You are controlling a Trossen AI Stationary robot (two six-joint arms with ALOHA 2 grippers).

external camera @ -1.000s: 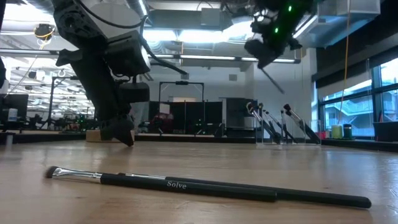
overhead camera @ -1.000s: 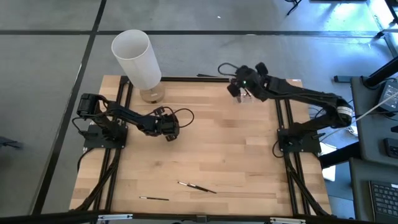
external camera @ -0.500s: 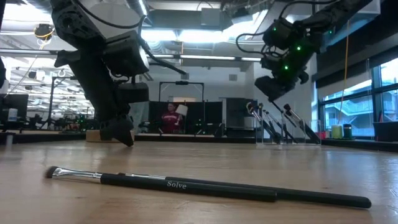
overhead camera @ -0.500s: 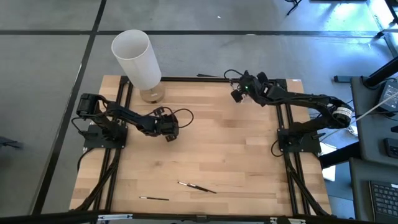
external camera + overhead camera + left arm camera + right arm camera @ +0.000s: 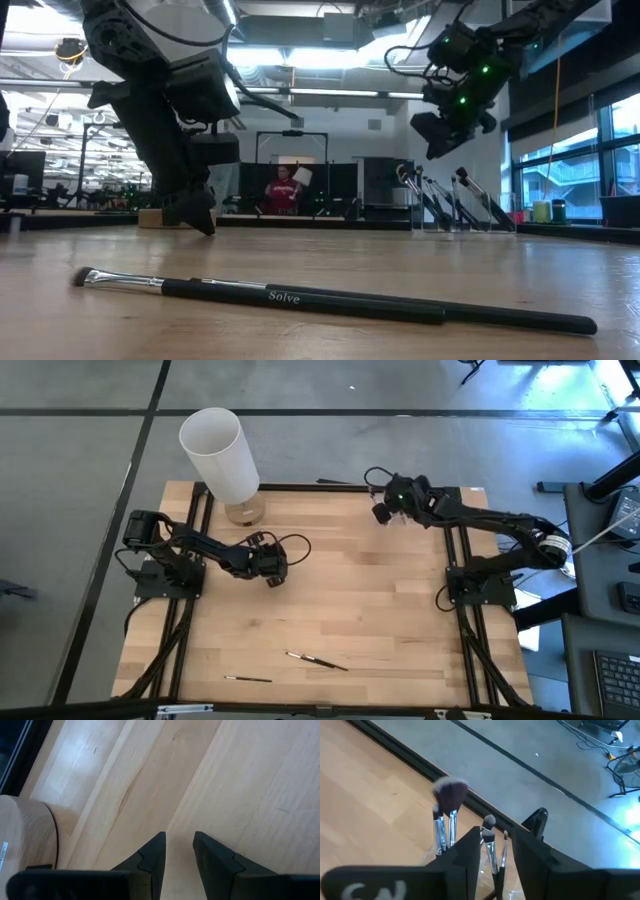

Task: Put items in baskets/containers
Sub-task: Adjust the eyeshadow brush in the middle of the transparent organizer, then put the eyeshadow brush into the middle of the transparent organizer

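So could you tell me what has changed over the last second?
The right gripper, which carried a brush above the clear holder, came down, let the brush go into it and now hangs open above. The left gripper and the brushes on the table stayed put.

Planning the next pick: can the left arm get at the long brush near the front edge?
Probably yes: the left gripper hangs empty and open, and only bare table lies between it and the long brush.

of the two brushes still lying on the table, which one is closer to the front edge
The shorter brush, lying toward the left-arm side near the front edge. The longer brush lies slanted just beyond it, closer to the table's middle. Both lie flat, away from the clear holder and either gripper.
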